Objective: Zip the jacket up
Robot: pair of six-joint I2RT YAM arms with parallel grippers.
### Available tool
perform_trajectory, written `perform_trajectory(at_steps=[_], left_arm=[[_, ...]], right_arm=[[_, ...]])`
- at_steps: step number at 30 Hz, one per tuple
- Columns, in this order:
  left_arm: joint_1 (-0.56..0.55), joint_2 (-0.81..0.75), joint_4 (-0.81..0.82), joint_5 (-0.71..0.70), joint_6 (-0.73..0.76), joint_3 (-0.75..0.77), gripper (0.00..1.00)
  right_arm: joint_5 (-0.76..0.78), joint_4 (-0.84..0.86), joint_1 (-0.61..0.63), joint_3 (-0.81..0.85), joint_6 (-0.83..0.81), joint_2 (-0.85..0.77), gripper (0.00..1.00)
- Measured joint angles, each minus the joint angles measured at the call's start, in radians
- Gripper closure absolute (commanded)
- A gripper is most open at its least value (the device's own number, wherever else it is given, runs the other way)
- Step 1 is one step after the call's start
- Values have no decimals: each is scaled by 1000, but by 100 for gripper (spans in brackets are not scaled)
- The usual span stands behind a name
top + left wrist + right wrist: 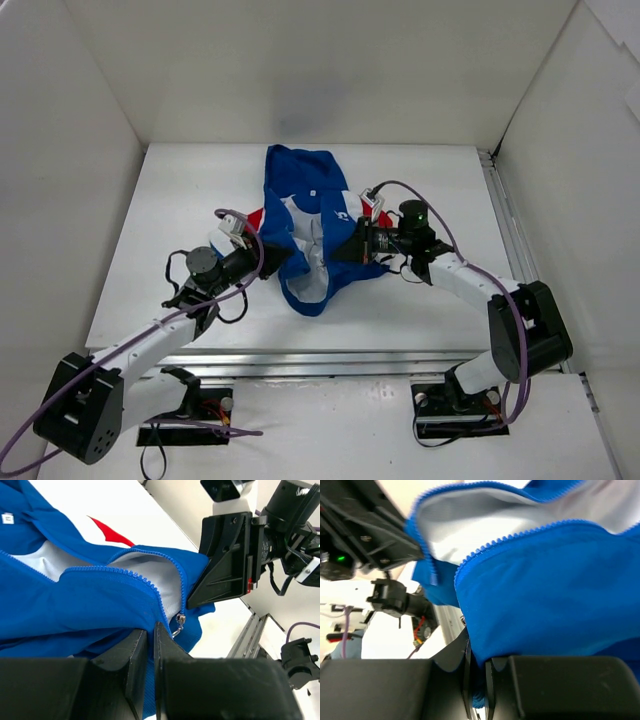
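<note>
My left end effector [151,632] is clamped on a fold of the jacket [300,185] at its hem, just beside the slider [180,620]. The right end effector [477,672] is closed on the hem at the other side. The jacket lies mid-tabletop [170,220], front open, hem lifted between the 2 arms.

Risks, as I judge them:
- Both pinches look shallow, so tension could tug the fabric free.
- Neither holds the slider, which hangs loose.
- The 2 rows of teeth [120,570] gape above it, so the white lining could jam the zip.
</note>
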Motion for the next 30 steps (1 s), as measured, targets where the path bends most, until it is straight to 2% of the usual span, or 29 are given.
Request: perform_trajectory(at_steps=[10,30], left_arm=[[0,85,151,89,-9,13,96],[0,114,166,153,45,32,95]], right_arm=[[-77,64,-6,0,39,0,100],[-142,84,-7,10,108,0,100]])
